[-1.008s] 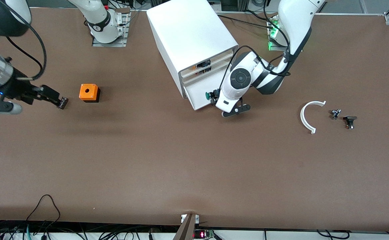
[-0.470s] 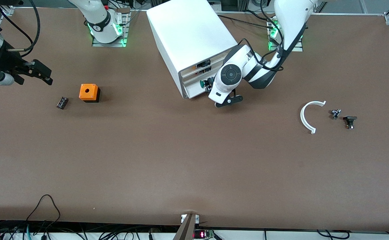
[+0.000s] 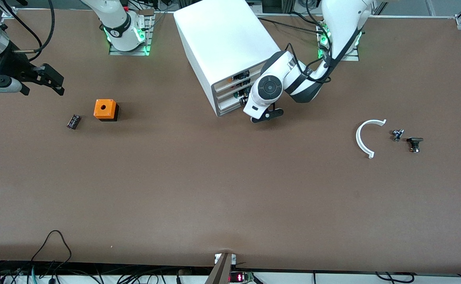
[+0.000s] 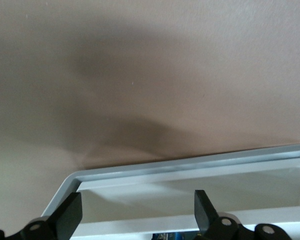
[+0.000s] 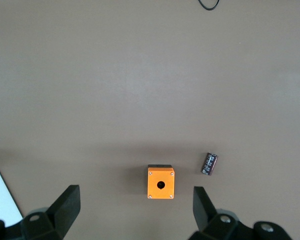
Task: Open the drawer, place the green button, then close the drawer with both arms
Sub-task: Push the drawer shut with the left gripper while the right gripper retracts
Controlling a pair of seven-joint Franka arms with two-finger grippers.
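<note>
— Since a second ago, what has shifted?

— Back then the third drawer [image 3: 230,105] of the white cabinet [image 3: 224,43] stuck well out with the green-capped button [image 3: 236,95] showing in it. Now the drawer front sits almost flush with the others, and the left arm's wrist has followed it in toward the cabinet. The right pincer [image 3: 55,81] was already high above the counter; it has since risen and drawn toward the right arm's end of the counter [image 3: 230,197].

— Where is the button now?

— Only a speck of green shows at the cabinet's front, about level with the drawers, just beside the left wrist. I cannot tell exactly how it lies inside.

— And the left pincer?

— The left pincer [image 4: 137,212] stands at the drawer's front with its fingers [image 4: 70,215] spread wide and nothing between them; its wrist view looks over a white tray rim [image 4: 190,167] onto the brown counter.

— The right one?

— Spread wide too and empty, hanging over bare counter. Its wrist view shows the orange box with a hole [image 5: 161,182] and the cylinder beside it.

— Anything else lying about?

— Toward the left arm's end: a white curved strip [image 3: 362,138], a small metal part [image 3: 397,135] and an all-black button [image 3: 414,143], in a row, apart from one another.
</note>
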